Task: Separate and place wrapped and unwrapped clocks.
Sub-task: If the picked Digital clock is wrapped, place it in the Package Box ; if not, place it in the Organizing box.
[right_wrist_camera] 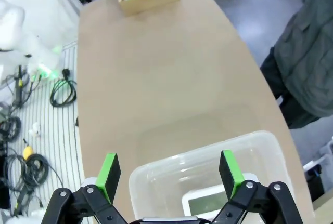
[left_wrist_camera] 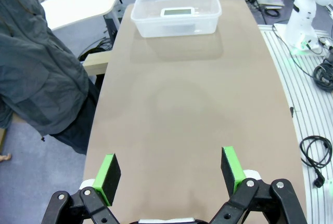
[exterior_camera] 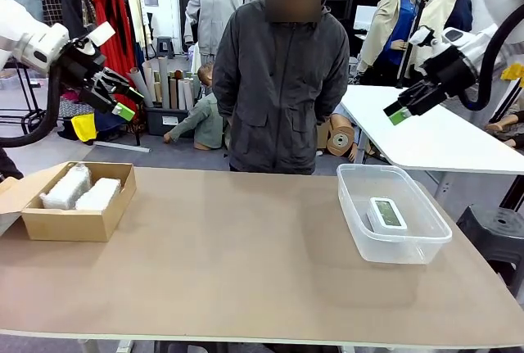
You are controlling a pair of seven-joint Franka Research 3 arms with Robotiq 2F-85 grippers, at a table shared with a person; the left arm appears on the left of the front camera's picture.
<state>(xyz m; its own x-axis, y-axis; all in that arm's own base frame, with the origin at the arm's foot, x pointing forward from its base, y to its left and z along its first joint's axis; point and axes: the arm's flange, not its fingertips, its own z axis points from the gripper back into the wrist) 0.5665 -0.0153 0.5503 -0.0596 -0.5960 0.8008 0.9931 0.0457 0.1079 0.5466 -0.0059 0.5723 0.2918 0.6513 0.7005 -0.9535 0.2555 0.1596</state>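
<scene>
A: Two wrapped clocks [exterior_camera: 82,189] sit side by side in the cardboard box [exterior_camera: 70,224]; the bare clock [exterior_camera: 386,214] lies in the clear tub [exterior_camera: 409,246].

B: Any writing? Too small to read. The left gripper [exterior_camera: 124,101] and right gripper [exterior_camera: 396,112] both hang high, jaws wide apart, holding nothing.

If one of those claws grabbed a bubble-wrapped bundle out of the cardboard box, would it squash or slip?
The bubble-wrapped bundle would probably give a little, since its wrap looks puffy. The wrap looks smooth, so it might slide between pads. It lies close against a second bundle inside the cardboard box, so lifting one may nudge the other.
</scene>
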